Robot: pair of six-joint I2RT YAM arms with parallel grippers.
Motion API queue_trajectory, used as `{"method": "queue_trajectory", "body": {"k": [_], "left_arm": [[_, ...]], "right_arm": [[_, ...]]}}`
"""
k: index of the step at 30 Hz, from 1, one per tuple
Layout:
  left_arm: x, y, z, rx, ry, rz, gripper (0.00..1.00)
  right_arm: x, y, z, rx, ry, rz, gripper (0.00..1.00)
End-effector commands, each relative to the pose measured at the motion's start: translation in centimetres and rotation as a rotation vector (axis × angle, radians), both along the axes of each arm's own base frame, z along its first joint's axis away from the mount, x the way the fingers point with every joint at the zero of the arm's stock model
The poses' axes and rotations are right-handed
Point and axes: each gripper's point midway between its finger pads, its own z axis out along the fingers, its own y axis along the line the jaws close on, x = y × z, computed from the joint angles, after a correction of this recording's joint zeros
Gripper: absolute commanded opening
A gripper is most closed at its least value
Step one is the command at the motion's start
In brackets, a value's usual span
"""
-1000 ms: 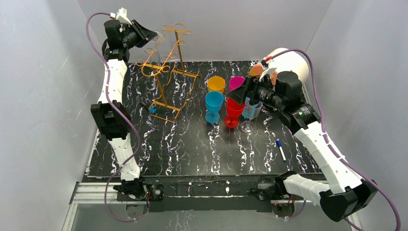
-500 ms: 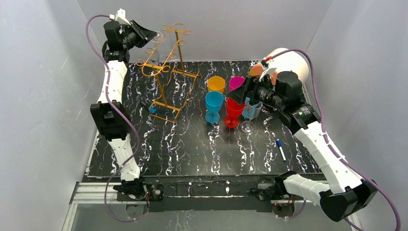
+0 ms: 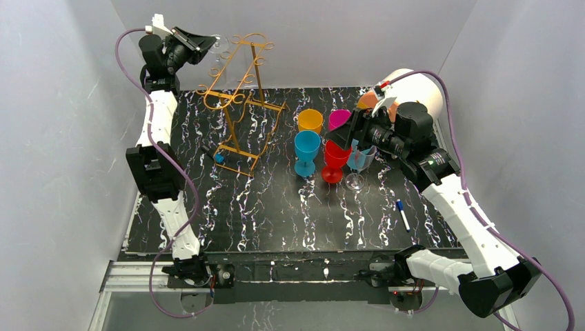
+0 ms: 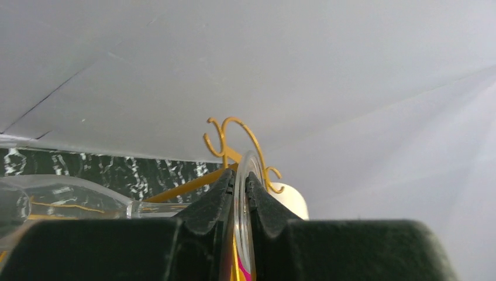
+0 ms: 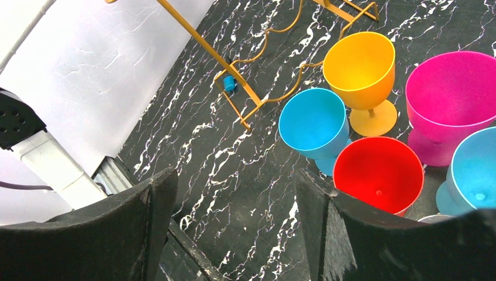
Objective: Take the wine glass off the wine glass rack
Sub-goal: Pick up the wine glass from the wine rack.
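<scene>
High at the back left, my left gripper (image 3: 209, 44) is shut on the round foot of a clear wine glass (image 3: 221, 45). In the left wrist view the foot's thin disc stands edge-on between the jaws of that gripper (image 4: 241, 177), and the wine glass (image 4: 76, 198) stretches its stem and bowl off to the left. The golden wire wine glass rack (image 3: 238, 103) stands just right of that gripper, its scroll top (image 4: 229, 130) behind the foot. Whether the glass still touches the rack I cannot tell. My right gripper (image 5: 234, 181) hangs open over the table (image 3: 276, 207), holding nothing.
Goblets stand grouped right of the rack: orange (image 3: 310, 121), pink (image 3: 338, 118), blue (image 3: 307, 148), red (image 3: 335, 157), plus a clear glass (image 3: 359, 164) under my right gripper. A pen (image 3: 403, 214) lies at the right; a small blue object (image 3: 219, 158) sits by the rack base. White walls enclose the table.
My left gripper has risen, swung back to the left and tilted flatter, its jaws closing tighter on the glass's foot. The right arm has not moved.
</scene>
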Motion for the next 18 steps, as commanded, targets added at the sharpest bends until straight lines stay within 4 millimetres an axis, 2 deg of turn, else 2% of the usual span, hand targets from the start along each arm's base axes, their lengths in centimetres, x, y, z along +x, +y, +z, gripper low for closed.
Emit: {"method": "queue_trajectory", "body": {"k": [1,5,8,18], "left_arm": [[-1.8,-0.3,5.3,-0.071,-0.132,-0.044,0.0],[-1.5,0.6,3.9,-0.013,-0.104,0.016,0.0],[-1.8,1.4,3.7,0.053,-0.095,0.077,0.0],[-4.1,4.3,6.2,0.177,-0.139,0.272,0.0]], "right_arm": [[-0.3,-0.2,2.7,0.036,-0.068,-0.001,0.81],[-0.3,-0.2,2.7,0.035,-0.067,-0.002,0.81],[-0.4,-0.2,2.8,0.036,-0.07,-0.002,0.81],[-0.4,0.1,2.9,0.048,-0.064,0.012,0.81]]}}
